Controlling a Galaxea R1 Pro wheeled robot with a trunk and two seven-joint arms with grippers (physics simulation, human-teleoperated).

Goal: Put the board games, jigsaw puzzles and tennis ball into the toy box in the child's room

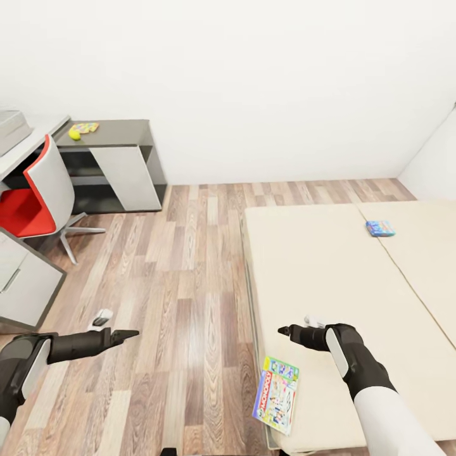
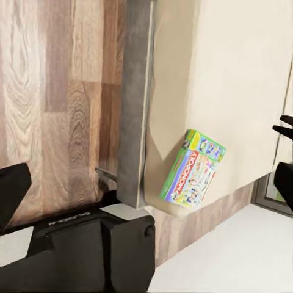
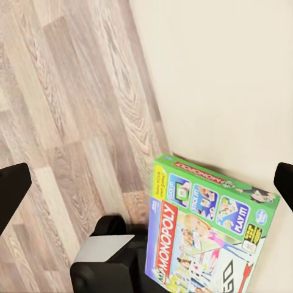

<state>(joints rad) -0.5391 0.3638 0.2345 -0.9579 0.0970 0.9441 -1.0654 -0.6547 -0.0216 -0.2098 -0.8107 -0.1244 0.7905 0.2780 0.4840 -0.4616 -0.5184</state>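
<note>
A green-white Monopoly board game lies on the near corner of the cream bed, jutting over its edge; it also appears in the wrist views. A blue board game lies further up the bed. On the dark table at the far left sit a bright jigsaw puzzle and the tennis ball. The light-grey toy box is cut off by the left edge. My right gripper hovers open above the bed near the Monopoly box. My left gripper is open over the floor.
A red and white swivel chair stands by the white desk at left, with a grey cabinet nearer me. Wood-plank floor runs between the furniture and the bed. White walls close the room behind.
</note>
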